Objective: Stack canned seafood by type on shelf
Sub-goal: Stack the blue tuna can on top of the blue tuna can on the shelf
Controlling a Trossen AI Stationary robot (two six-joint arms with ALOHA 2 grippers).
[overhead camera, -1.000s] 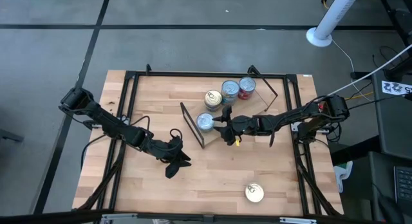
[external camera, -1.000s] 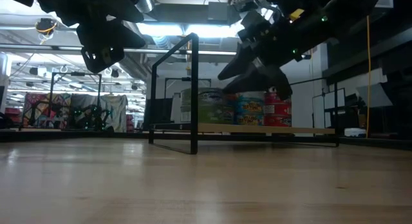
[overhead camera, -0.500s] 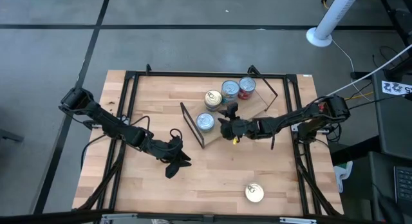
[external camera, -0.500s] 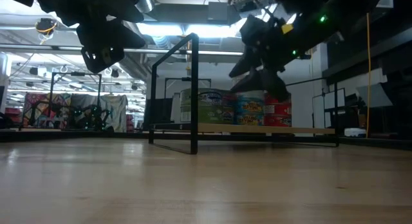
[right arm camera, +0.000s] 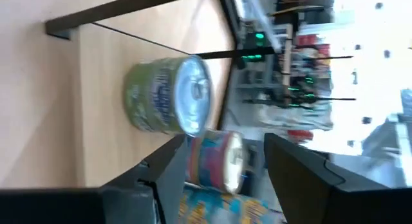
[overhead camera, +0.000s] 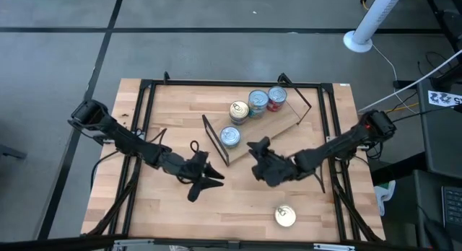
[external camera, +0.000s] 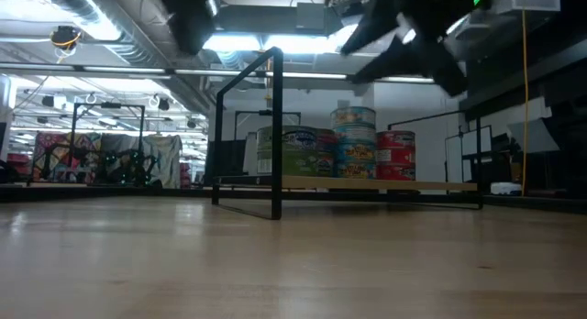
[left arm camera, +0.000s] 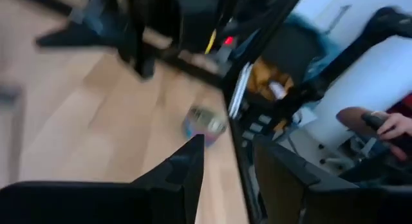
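One loose tin [overhead camera: 285,216] sits on the table [overhead camera: 173,215] on the near side of the shelf [overhead camera: 278,125], well apart from it and off the board altogether. It stands flat with its silver lid up, so it has no long axis to line up with; a grip can take it across the round from any side.

The right gripper [overhead camera: 261,166] hangs between that tin and the shelf, just off the shelf's near edge. Its fingers [right arm camera: 309,169] stand apart with nothing between them. The tin lies toward the near edge of the table from it, a little to the robot's right. The left gripper [overhead camera: 206,175] hovers at about the same depth, farther to the left of the shelf, fingers [left arm camera: 187,169] narrowly apart and empty. The right arm is judged nearer to the loose tin, but the pickup likely falls to the left arm.

On the shelf, one blue tin stack [overhead camera: 229,136] stands by the near wire frame [overhead camera: 215,139]. Beyond it a row runs along the board: a gold stack [overhead camera: 239,111], a blue stack [overhead camera: 258,102] and a red stack [overhead camera: 276,97].
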